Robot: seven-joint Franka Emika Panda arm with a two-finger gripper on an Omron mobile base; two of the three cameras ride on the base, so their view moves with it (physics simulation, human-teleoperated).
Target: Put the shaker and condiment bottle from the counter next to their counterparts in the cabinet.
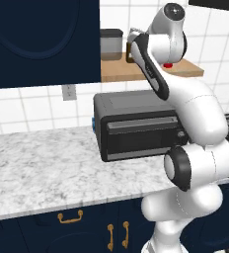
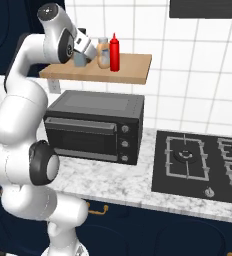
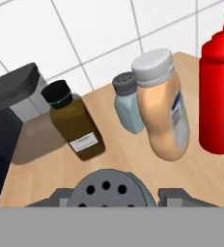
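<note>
I have the shaker (image 3: 106, 189) pinched between my gripper's (image 3: 112, 195) fingers, its holed grey cap up close — over the wooden cabinet shelf (image 2: 133, 72), apparently not set down. Beyond it stand the matching shaker (image 3: 128, 103), the tan bottle (image 3: 163, 111) and the red condiment bottle (image 2: 114, 52). My arm reaches high above the toaster oven (image 2: 95, 125).

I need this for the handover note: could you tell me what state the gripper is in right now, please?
Gripper: closed on the shaker, above the shelf board.
</note>
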